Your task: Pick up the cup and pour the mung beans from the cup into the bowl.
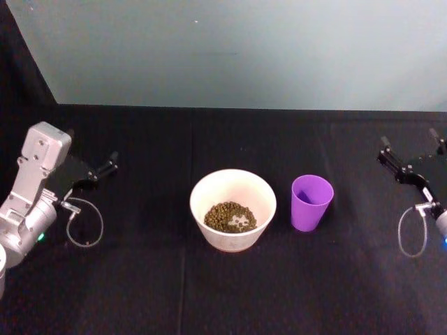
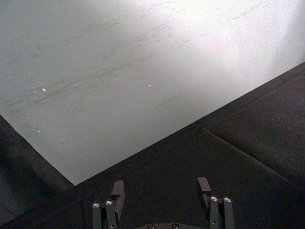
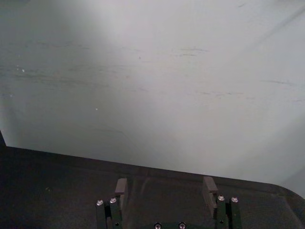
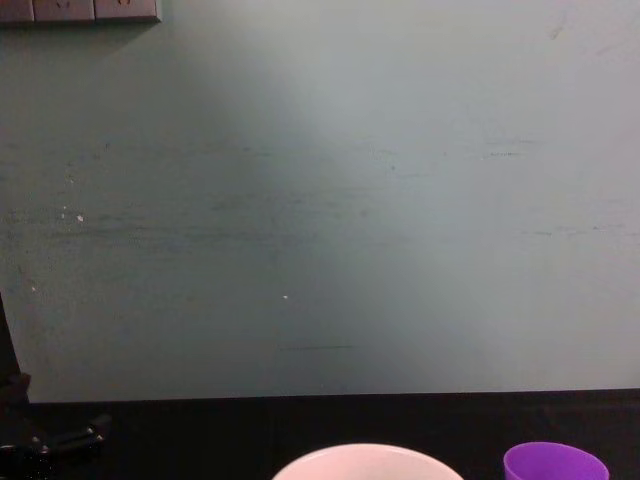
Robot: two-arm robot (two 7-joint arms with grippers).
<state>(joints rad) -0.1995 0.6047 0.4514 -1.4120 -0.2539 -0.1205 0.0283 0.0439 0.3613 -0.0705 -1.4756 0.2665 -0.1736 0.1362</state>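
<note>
Beans already lie in the bowl (image 1: 232,209); the cup (image 1: 311,202) stands upright just beside it, seemingly empty — pouring looks finished. Left gripper (image 2: 162,192) and right gripper (image 3: 164,187) sit apart, fingers wide, holding nothing.

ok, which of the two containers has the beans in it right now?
The bowl, the wide pale one left of the cup. Green beans cover its bottom. The narrow purple cup looks empty inside.

Black cloth-covered table (image 1: 140,293) w/ pale grey-green scuffed wall (image 4: 320,200) behind; sockets (image 4: 80,10) top-left
</note>
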